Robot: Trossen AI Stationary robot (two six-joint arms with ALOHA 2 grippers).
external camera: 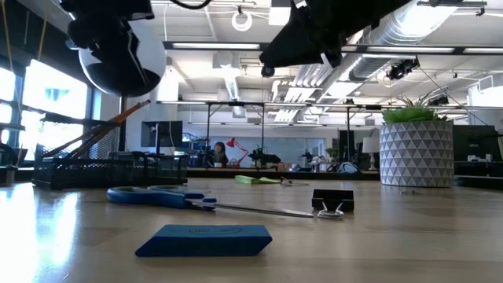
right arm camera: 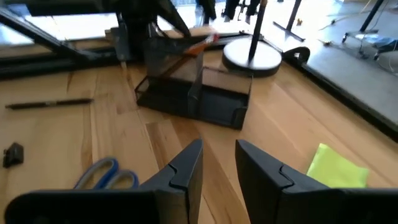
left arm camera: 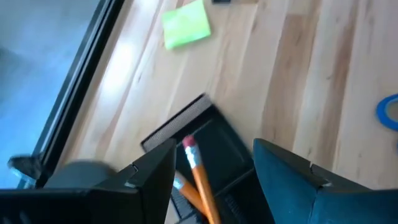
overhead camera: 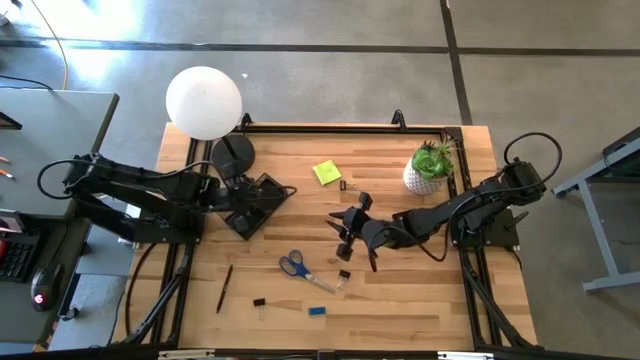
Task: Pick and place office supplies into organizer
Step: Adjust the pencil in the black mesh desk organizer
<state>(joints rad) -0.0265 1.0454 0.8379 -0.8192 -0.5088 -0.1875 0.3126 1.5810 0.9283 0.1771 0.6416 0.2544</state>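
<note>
The left hand (overhead camera: 262,192) hangs over the black organizer (overhead camera: 258,203) on the wooden counter (overhead camera: 400,290), its fingers (left arm camera: 292,180) spread apart with nothing between them; directly below them two orange pencils (left arm camera: 198,171) lean in one of the organizer's compartments, eraser ends up. What else sits in the tray cannot be made out.

The right hand (overhead camera: 345,232) hovers above the middle of the counter, its fingers (right arm camera: 186,168) a narrow gap apart and apparently gripping nothing. The yellow sticky-note pad (overhead camera: 326,172) lies beyond it, toward the organizer. The blue-handled scissors (overhead camera: 298,268) lie on the counter just beside this hand, on the near side, with one binder clip (overhead camera: 343,275) close by their tip. A second binder clip (overhead camera: 259,302) and the small blue eraser (overhead camera: 317,310) rest farther off near the counter's front edge, and a dark pen (overhead camera: 225,287) lies toward the left arm's side. A white globe lamp (overhead camera: 204,102) stands behind the organizer.
</note>
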